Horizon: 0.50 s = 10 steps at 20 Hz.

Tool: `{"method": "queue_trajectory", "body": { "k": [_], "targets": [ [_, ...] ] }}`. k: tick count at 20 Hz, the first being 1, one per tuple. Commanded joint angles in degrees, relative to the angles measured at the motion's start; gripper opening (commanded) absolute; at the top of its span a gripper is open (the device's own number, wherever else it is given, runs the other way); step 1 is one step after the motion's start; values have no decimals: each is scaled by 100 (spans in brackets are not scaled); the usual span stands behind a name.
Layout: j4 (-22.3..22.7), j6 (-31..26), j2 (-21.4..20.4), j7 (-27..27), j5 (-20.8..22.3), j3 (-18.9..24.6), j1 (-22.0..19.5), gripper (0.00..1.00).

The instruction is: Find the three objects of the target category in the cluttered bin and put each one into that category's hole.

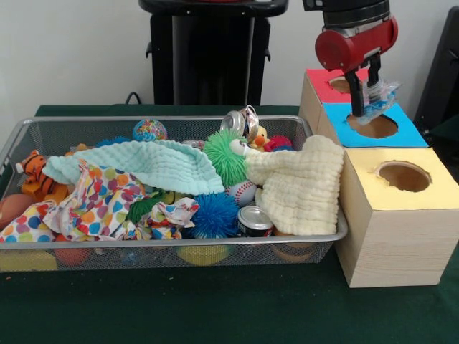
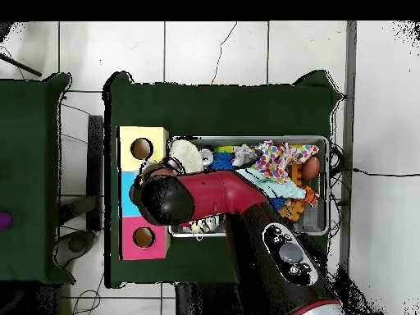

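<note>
Pincer (image 1: 368, 92): closed on a crinkled clear plastic bottle (image 1: 379, 99), just above the blue box's hole (image 1: 372, 126).
Bin (image 1: 172, 244): wire mesh, left on the counter (image 1: 215, 308); holds tiger toy (image 1: 36, 175), mint cloth (image 1: 143, 163), green spiky ball (image 1: 224, 154), soda can (image 1: 254, 220), cream cloth (image 1: 305, 183).
Boxes: red (image 1: 326, 86) far, blue middle, yellow (image 1: 401, 208) near, right of bin.
</note>
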<state>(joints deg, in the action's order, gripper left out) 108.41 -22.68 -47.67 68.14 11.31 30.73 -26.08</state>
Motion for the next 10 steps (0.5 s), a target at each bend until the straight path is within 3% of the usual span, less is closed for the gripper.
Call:
{"method": "queue_trajectory", "body": {
  "k": [1,10],
  "targets": [
    [-13,-143,153,-9,476,203,-179,0],
    [-36,-27,241,18,485,242,-198,0]
  ]
}}
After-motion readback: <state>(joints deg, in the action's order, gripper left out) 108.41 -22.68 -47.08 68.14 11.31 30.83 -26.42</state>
